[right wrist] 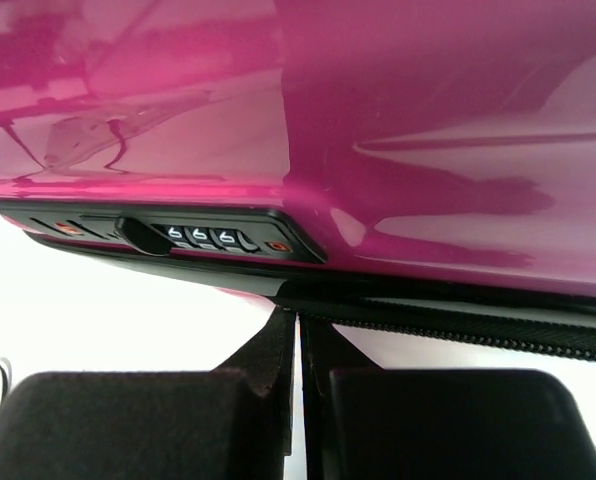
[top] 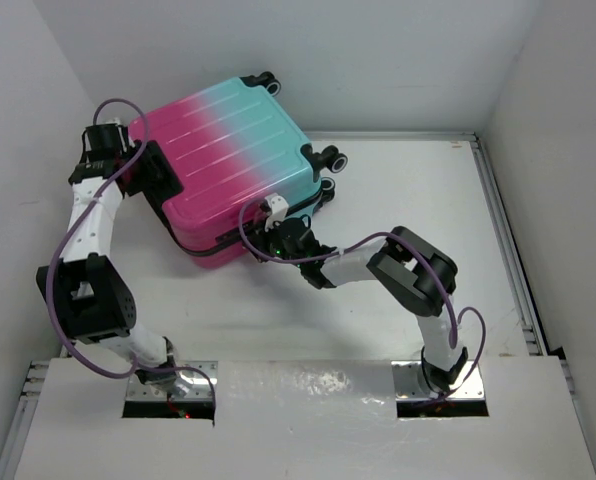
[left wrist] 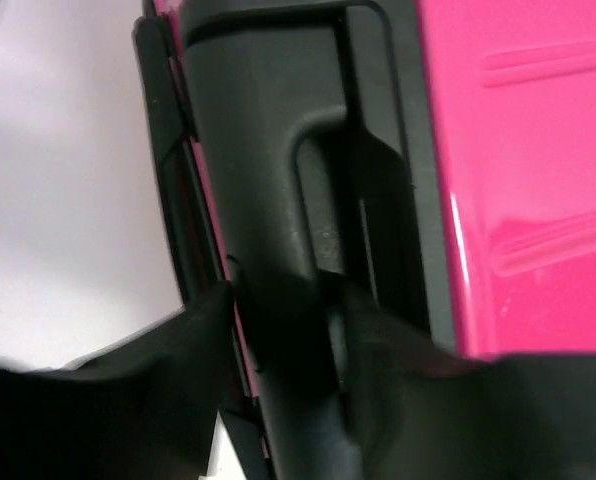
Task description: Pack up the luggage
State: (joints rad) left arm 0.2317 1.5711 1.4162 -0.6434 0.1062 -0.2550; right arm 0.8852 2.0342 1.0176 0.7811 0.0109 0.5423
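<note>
The luggage (top: pixel 228 150) lies flat and closed on the white table, its ribbed shell pink at the left and turquoise at the right. My left gripper (top: pixel 138 165) is at its left end, closing around the black handle (left wrist: pixel 278 150), with one finger on each side of the bar (left wrist: pixel 288 320). My right gripper (top: pixel 278 235) is at the near edge. Its fingers are nearly together (right wrist: pixel 300 320), and the tips touch the black zipper line (right wrist: pixel 478 335) just below the combination lock (right wrist: pixel 198 237). What is between the tips is hidden.
The suitcase wheels (top: pixel 330 158) stick out at the right end towards the back wall. White walls close in on the left, back and right. A metal rail (top: pixel 508 250) runs along the table's right edge.
</note>
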